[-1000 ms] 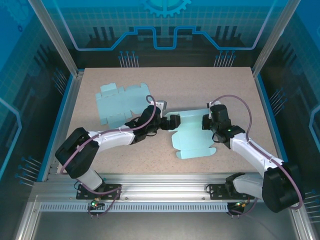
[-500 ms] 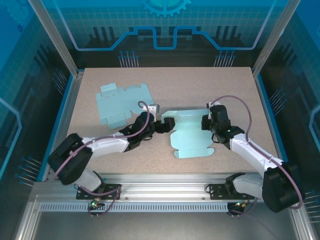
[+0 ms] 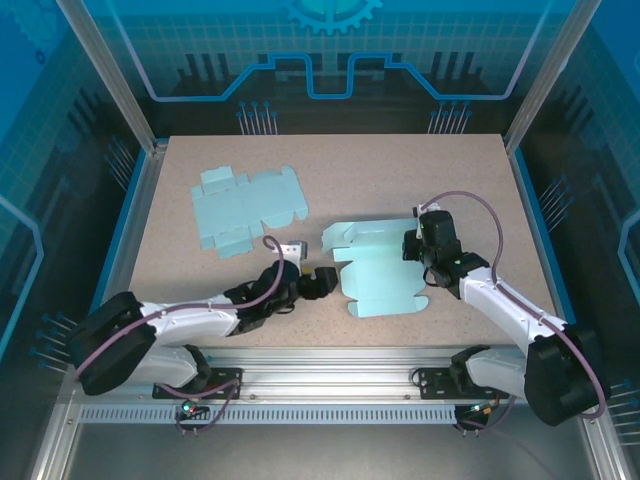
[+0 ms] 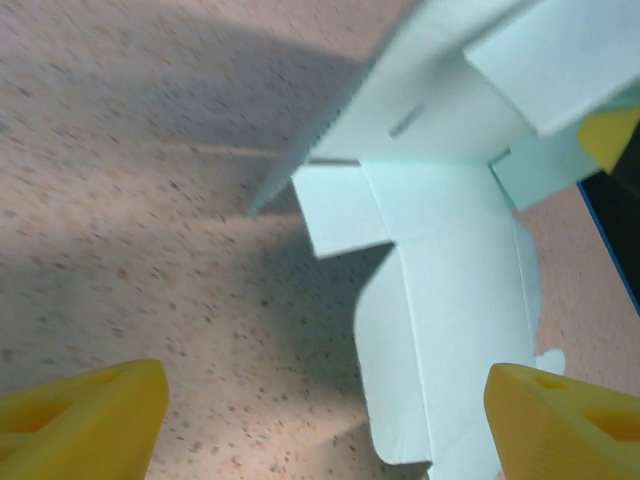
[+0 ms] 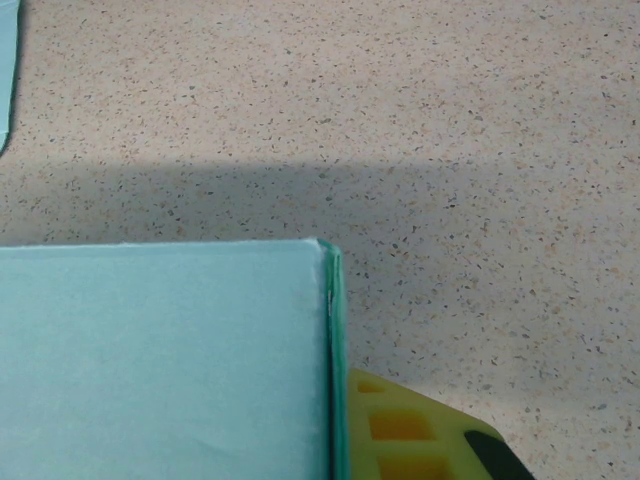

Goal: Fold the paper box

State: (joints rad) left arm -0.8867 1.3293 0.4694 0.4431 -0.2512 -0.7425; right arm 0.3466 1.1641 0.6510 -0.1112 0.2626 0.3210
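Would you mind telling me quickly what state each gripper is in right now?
Left gripper: open, holding nothing.
Right gripper: closed on an edge of the half-folded paper box.

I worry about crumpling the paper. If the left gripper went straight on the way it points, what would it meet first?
The left gripper would most likely first meet the paper box, at its near flap just ahead of the open fingers; depth is unclear.
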